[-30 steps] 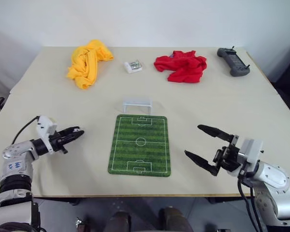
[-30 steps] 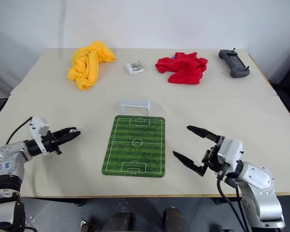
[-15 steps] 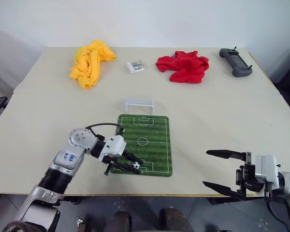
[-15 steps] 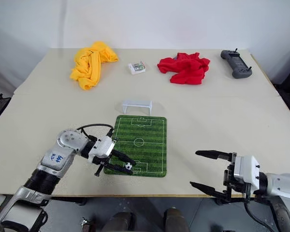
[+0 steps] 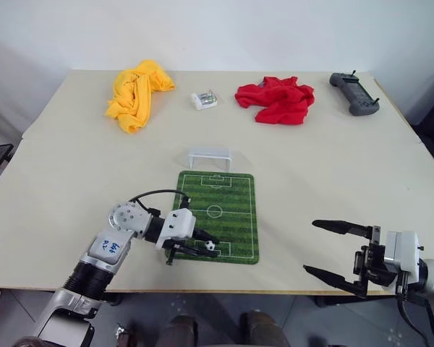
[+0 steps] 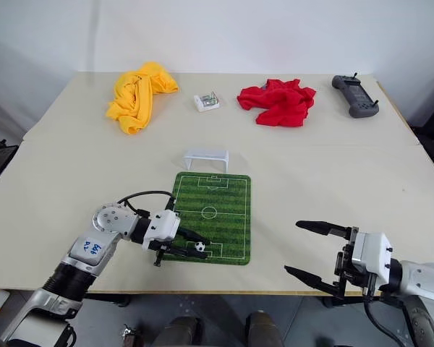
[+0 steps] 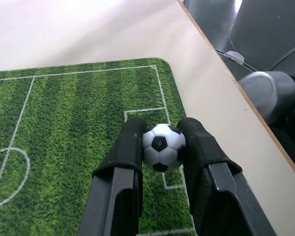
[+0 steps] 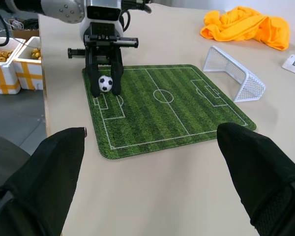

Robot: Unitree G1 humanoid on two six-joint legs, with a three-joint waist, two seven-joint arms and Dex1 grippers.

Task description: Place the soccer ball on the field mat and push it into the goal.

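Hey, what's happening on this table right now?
The left gripper holds the soccer ball pinched between its fingers, low over the near end of the field mat. The goal stands just beyond the mat's far end. The right gripper hangs open by the table's near edge, holding nothing.

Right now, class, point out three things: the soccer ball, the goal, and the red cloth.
soccer ball [image 7: 162,146], left wrist view, its front face between the gripper fingers.
goal [image 5: 209,154], left eye view, the crossbar.
red cloth [image 5: 276,100], left eye view, middle of the heap.
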